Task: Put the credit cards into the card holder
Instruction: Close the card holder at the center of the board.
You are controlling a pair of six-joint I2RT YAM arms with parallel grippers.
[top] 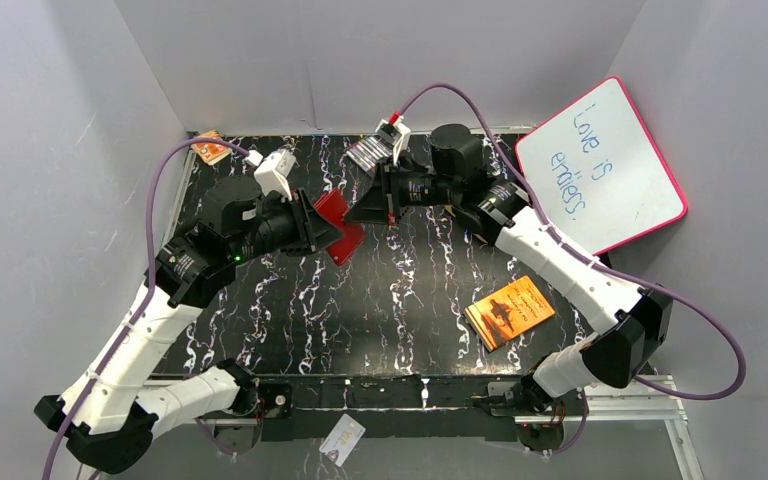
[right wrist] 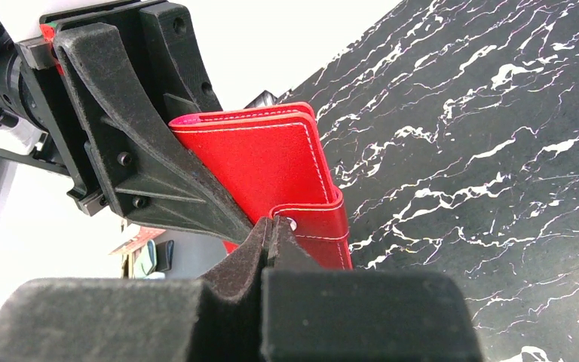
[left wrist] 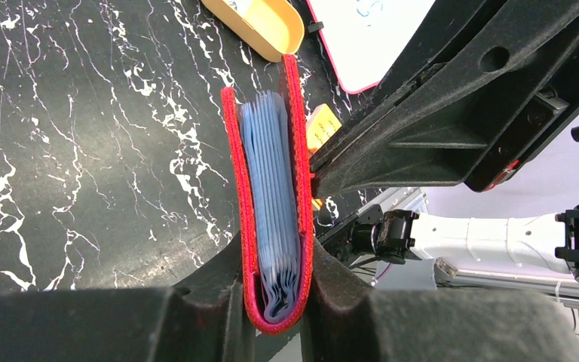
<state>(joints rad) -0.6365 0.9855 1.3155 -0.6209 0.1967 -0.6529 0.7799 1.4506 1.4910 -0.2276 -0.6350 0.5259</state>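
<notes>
Left claw (left wrist: pixel 275 290): I see it clamped on the fold of the red leather-look folding wallet (left wrist: pixel 302 136).
Wallet: light-blue plastic leaves (left wrist: pixel 268 188) fan between its covers.
Right claw (right wrist: pixel 270 228): pressed together, tips at the snap tab (right wrist: pixel 318 225); any grip on it, I cannot tell.
Whitish flat plastic card (top: pixel 343 440): well to the near side of both claws.

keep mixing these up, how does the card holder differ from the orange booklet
The card holder is red with a snap tab; the orange booklet bears a dark silhouette picture. The card holder is clamped on edge between the fingers of the left gripper; the orange booklet lies flat on the table. Both are small rectangles.
</notes>
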